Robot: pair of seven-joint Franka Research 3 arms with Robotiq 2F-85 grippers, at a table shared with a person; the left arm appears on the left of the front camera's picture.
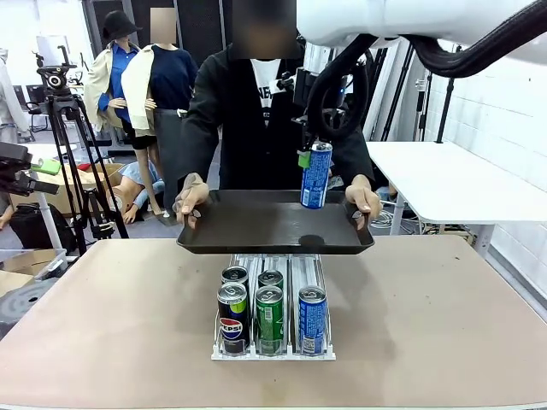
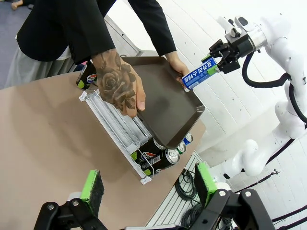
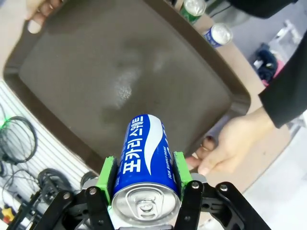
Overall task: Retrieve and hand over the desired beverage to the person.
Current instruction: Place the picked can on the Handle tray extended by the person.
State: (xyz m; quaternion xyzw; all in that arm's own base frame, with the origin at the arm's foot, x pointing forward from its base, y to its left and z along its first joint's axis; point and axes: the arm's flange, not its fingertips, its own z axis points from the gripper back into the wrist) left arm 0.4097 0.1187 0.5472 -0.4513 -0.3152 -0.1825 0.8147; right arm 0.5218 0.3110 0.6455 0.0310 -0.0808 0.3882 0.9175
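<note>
Blue can point(image 1: 315, 175): white Korean lettering and a silver top. It stands near upright in the air over the far right part of the tray point(image 1: 256, 243), close to one of the person's hands point(image 1: 363, 198).

Right claw point(image 1: 309, 158): closed on the blue can, with a green pad point(image 3: 106, 175) pressed to each side just below the top rim.

Left claw point(image 2: 148, 184): jaws wide apart with nothing between them, out at the far left, off beside the counter point(image 1: 444, 316).

Tray: dark brown, shallow and bare. The person point(image 1: 248, 120) grips it by both short ends and holds it level above the far edge of the counter.

Person: black open jacket over a white lettered T-shirt, standing at the far side.

Dispenser rack point(image 1: 273, 350): clear plastic with three lanes, sitting mid-counter with its rear end under the tray.
- Left lane: a black Pepsi can point(image 1: 232, 316) in front and another can behind it.
- Middle lane: a green can point(image 1: 269, 314) in front and another can behind it.
- Right lane: a second blue can point(image 1: 312, 318).
</note>
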